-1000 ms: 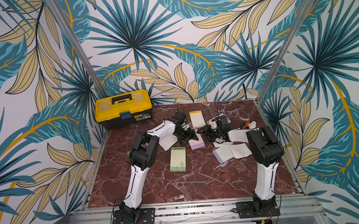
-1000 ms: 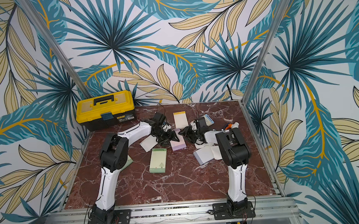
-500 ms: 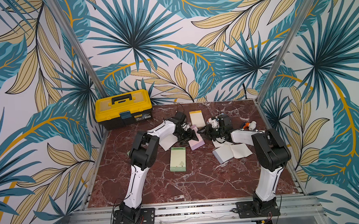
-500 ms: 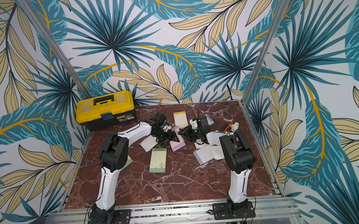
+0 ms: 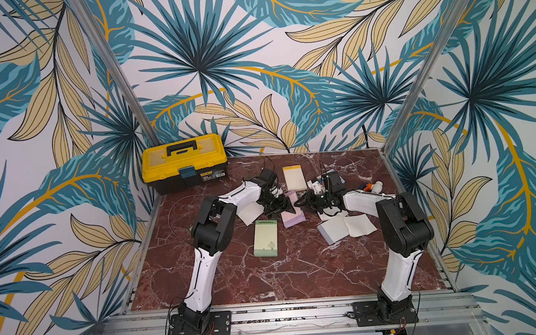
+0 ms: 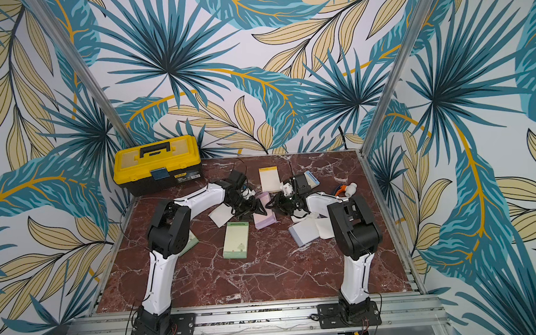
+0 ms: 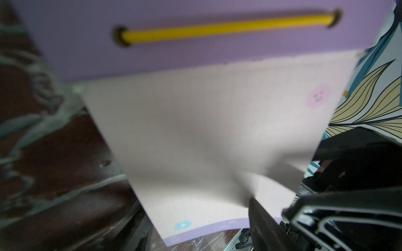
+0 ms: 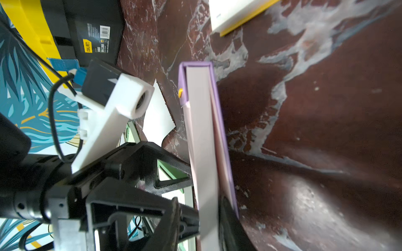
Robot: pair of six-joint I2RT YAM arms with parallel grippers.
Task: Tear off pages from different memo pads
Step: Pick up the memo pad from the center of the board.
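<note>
Marble table (image 5: 267,280) carries the lilac memo pad (image 5: 292,212), mid-table between both grippers. Right gripper (image 8: 208,219) pinches its page block; left gripper (image 5: 286,208) is at the top page, bending it, its finger spread unclear. Risk: several pages tear away together.

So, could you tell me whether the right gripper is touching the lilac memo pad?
Touching: the right wrist view shows the right gripper fingers closed on the lilac memo pad.

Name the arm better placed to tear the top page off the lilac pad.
Probably left: the left hand is at the top page, its finger spread unclear; the right hand holds the page block of the lilac pad.
</note>
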